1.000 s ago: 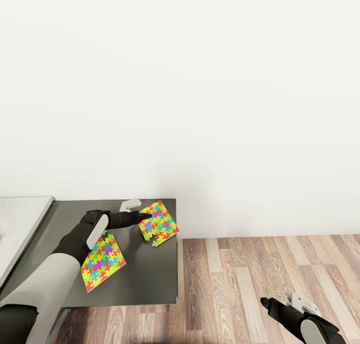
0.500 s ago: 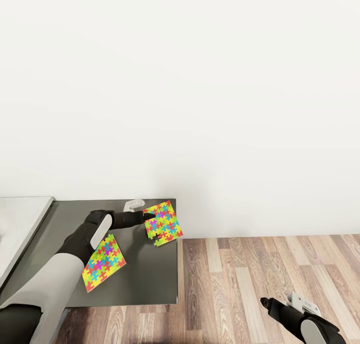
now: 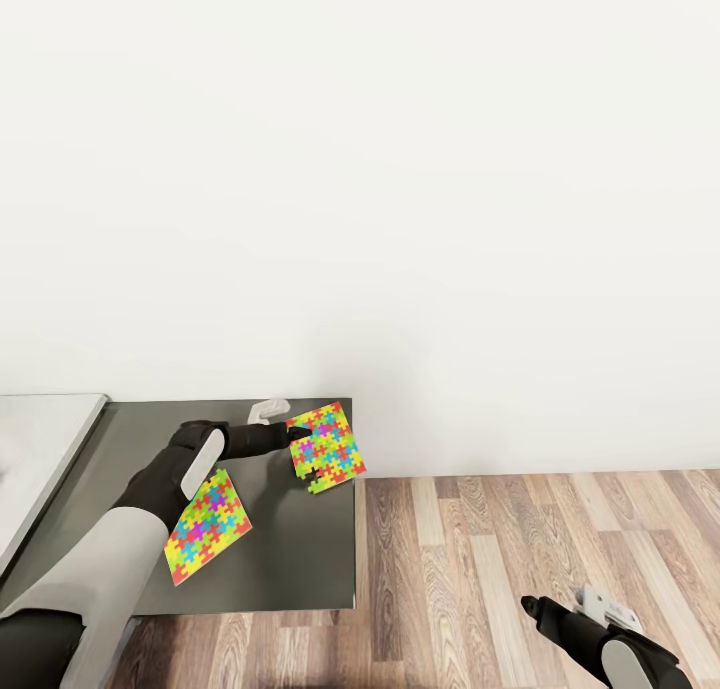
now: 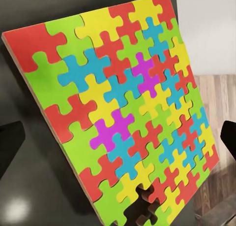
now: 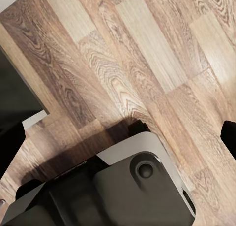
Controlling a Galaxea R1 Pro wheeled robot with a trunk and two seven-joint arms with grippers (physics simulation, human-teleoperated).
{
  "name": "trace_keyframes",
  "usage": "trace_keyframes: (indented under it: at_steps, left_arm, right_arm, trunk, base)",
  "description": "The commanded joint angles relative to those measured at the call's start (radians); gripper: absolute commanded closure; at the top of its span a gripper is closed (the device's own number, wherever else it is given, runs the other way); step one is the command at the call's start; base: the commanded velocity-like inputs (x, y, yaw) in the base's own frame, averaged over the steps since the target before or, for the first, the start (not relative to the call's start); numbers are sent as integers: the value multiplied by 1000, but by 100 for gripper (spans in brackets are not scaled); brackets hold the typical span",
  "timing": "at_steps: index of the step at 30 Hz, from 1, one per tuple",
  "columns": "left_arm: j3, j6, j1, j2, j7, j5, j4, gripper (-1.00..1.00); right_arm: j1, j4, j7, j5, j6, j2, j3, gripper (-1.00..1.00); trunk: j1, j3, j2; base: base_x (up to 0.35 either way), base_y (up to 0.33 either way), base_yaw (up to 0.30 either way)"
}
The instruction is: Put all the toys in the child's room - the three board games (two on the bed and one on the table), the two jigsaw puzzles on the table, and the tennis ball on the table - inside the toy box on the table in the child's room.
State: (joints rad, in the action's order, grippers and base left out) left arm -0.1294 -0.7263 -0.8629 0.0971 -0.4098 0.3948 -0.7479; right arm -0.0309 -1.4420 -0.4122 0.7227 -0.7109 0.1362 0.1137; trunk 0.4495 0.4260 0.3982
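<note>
No lettering or label can be read on either jigsaw puzzle — both are plain patchworks of red, yellow, green, blue and pink pieces.

The far puzzle point(image 3: 327, 447) lies at the back right corner of the dark grey surface point(image 3: 290, 554), turned so its corners point roughly toward the wall, the floor edge and the two sides, and its right corner juts just past the surface's right edge. It has no clear long axis, being roughly square. One piece is missing at its near edge, which the left wrist view point(image 4: 123, 113) shows as a dark notch.

The left claw point(image 3: 296, 436) is at this puzzle's left edge. The left wrist view shows its two dark fingers point(image 4: 10, 147) spread wide apart on either side of the sheet, not touching it.

The near puzzle point(image 3: 207, 525) lies flat further forward and to the left, also set diamond-wise, partly under the left forearm.

The right claw point(image 3: 528, 603) hangs over the wood-plank floor point(image 3: 540, 539), well clear of the surface, its fingers spread in the right wrist view.

A paler surface point(image 3: 40, 439) adjoins at the left.
</note>
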Motion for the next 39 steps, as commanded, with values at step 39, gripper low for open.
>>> trace_keyframes:
  at_steps: [39]
  left_arm:
    - [-4,-5,-1,1,-85,1,-1,-100]
  right_arm:
    - [-1,-2,-8,11,-3,0,0,-100]
  trunk:
    - [1,2,2]
  base:
    - [0,0,0]
